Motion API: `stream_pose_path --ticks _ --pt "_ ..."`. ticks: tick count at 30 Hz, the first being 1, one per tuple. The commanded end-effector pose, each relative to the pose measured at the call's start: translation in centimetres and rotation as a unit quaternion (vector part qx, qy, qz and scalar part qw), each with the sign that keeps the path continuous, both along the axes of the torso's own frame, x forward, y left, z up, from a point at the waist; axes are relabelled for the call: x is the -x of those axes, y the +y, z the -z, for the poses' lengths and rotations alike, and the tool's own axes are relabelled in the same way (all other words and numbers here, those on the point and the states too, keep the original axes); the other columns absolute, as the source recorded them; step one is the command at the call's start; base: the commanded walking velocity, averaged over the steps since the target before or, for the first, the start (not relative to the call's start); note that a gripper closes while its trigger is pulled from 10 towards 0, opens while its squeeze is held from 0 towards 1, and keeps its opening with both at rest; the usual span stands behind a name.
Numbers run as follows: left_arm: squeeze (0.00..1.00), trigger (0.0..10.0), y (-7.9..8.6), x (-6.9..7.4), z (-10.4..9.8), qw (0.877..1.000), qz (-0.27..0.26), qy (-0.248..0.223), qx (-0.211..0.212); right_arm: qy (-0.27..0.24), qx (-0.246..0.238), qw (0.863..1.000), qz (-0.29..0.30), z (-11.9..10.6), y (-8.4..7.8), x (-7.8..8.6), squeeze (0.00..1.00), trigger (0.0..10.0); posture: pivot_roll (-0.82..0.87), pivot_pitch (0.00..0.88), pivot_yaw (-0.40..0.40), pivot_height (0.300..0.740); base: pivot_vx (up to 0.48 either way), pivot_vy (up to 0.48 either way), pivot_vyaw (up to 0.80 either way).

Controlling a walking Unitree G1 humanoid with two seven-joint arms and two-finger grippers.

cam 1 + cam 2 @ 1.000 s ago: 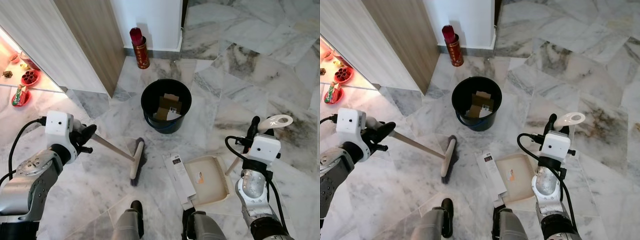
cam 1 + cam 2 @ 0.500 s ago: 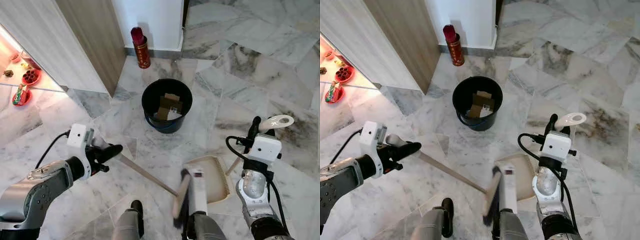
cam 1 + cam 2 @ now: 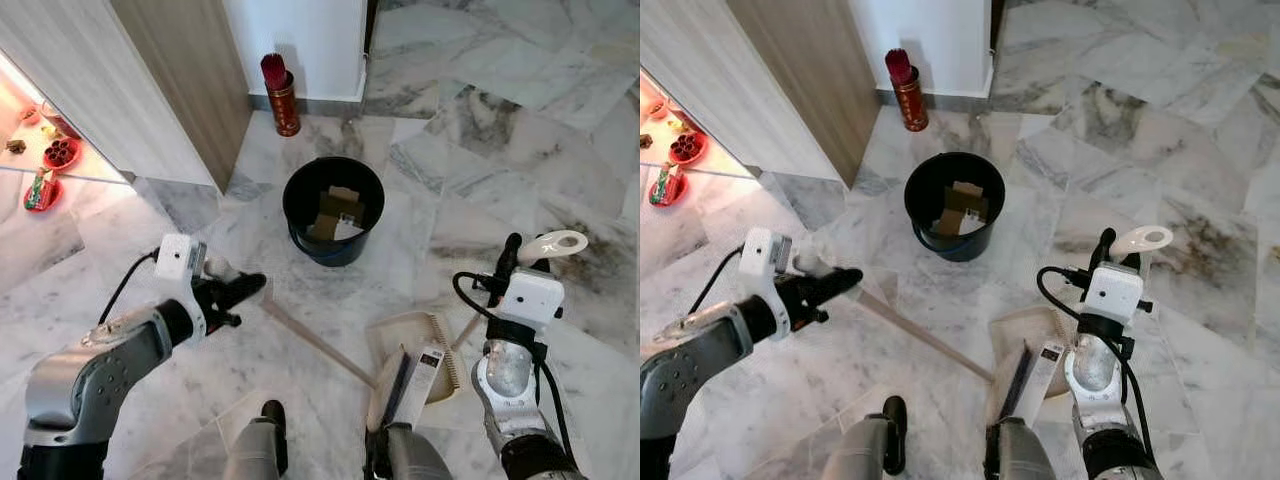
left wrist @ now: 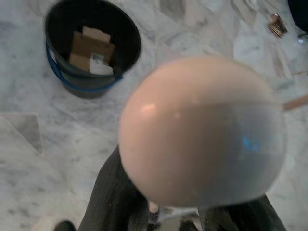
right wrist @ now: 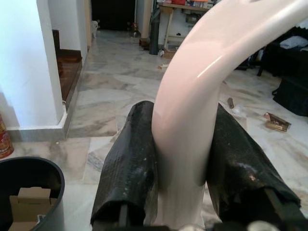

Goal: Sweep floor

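Note:
My left gripper (image 3: 243,289) is shut on the top of a pale broom handle (image 3: 315,343), whose rounded end (image 4: 202,130) bulges large in the left wrist view. The dark broom head (image 3: 392,385) rests at the near edge of the cream dustpan (image 3: 415,330), against a long white box (image 3: 425,372) lying on the pan. My right gripper (image 3: 508,256) is shut on the dustpan's curved white handle (image 5: 192,96), with a black finger (image 5: 127,163) on each side. A black bucket (image 3: 292,210) holding cardboard pieces stands beyond, on the marble floor.
A red cylinder (image 3: 283,95) stands against the white wall behind the bucket. A wooden panel (image 3: 190,80) runs along the left, with red dishes (image 3: 60,153) on a lit floor beyond it. My feet (image 3: 272,415) are at the bottom edge.
The broom head swept rightward across the floor, pushing the white box onto the dustpan. My left arm swung right and forward with the handle. The right arm held still.

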State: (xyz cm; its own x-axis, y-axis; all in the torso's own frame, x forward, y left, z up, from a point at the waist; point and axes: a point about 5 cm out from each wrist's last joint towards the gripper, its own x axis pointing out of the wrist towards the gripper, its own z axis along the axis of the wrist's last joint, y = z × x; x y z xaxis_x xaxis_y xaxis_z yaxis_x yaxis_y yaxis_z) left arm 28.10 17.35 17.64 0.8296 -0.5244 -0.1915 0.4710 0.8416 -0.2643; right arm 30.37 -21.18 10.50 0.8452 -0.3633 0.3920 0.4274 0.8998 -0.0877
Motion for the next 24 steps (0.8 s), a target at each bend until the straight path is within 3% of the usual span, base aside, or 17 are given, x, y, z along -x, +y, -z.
stream_pose_path --ticks 1,2,5,18,24 --pt "0.0 10.0 1.0 -0.4 -0.6 0.999 -0.035 -0.028 -0.009 0.036 -0.029 0.999 0.003 1.7 0.1 0.5 0.0 10.0 0.23 0.322 0.089 0.74 0.0 0.0 0.0" --pt "0.0 10.0 1.6 -1.1 -1.2 0.996 -0.068 -0.05 -0.013 0.033 -0.039 0.999 0.004 1.5 0.0 0.3 0.0 10.0 0.23 0.314 0.088 0.74 0.0 0.0 0.0" --pt "0.0 10.0 2.0 -1.6 -1.7 0.994 -0.088 -0.065 -0.017 0.031 -0.041 0.999 0.001 1.3 0.0 -0.1 0.0 10.0 0.23 0.296 0.084 0.74 0.0 0.0 0.0" --pt "0.0 10.0 3.8 -2.9 -2.5 0.983 -0.146 -0.107 -0.042 0.028 -0.088 0.996 -0.012 0.7 -0.5 -1.0 0.0 10.0 0.23 0.227 0.067 0.74 0.0 0.0 0.0" --pt "0.0 10.0 5.4 -3.5 -2.9 0.967 -0.2 -0.13 -0.092 0.03 -0.107 0.994 -0.018 0.9 -0.8 -1.0 0.0 10.0 0.23 0.199 0.064 0.74 0.0 0.0 0.0"
